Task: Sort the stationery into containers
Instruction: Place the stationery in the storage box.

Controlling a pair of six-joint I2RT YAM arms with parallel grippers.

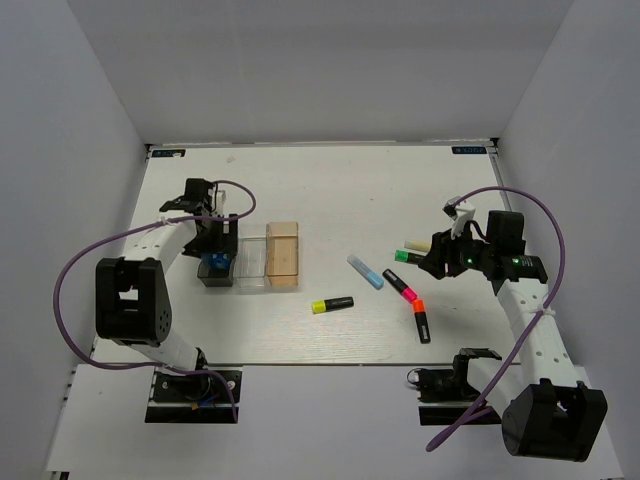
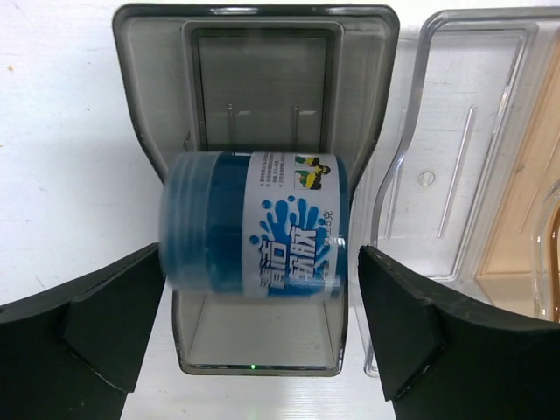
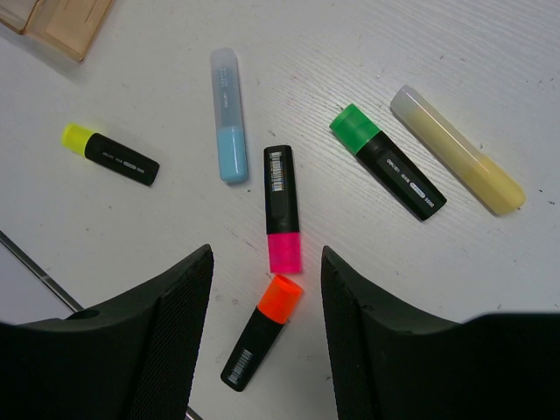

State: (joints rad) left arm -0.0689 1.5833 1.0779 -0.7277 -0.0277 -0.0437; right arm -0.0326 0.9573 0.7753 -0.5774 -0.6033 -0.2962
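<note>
The blue jar with a white label lies across the dark grey tray point(image 2: 254, 79), slightly blurred, between the fingers of my left gripper point(image 2: 261, 262), which is open with small gaps on both sides. In the top view the left gripper point(image 1: 216, 240) hangs over that tray point(image 1: 216, 278). The clear tray point(image 1: 252, 262) and the tan tray point(image 1: 284, 255) adjoin it. My right gripper point(image 3: 265, 267) is open above the orange highlighter point(image 3: 262, 332) and the pink highlighter point(image 3: 283, 210). The green highlighter point(image 3: 387, 172), the light-blue marker point(image 3: 228, 114) and the yellow highlighter point(image 3: 110, 154) lie around them.
A pale yellow translucent marker point(image 3: 457, 149) lies beside the green highlighter. The clear tray point(image 2: 455, 149) sits right of the dark one, with the tan tray point(image 2: 525, 201) beyond it. White walls enclose the table on three sides.
</note>
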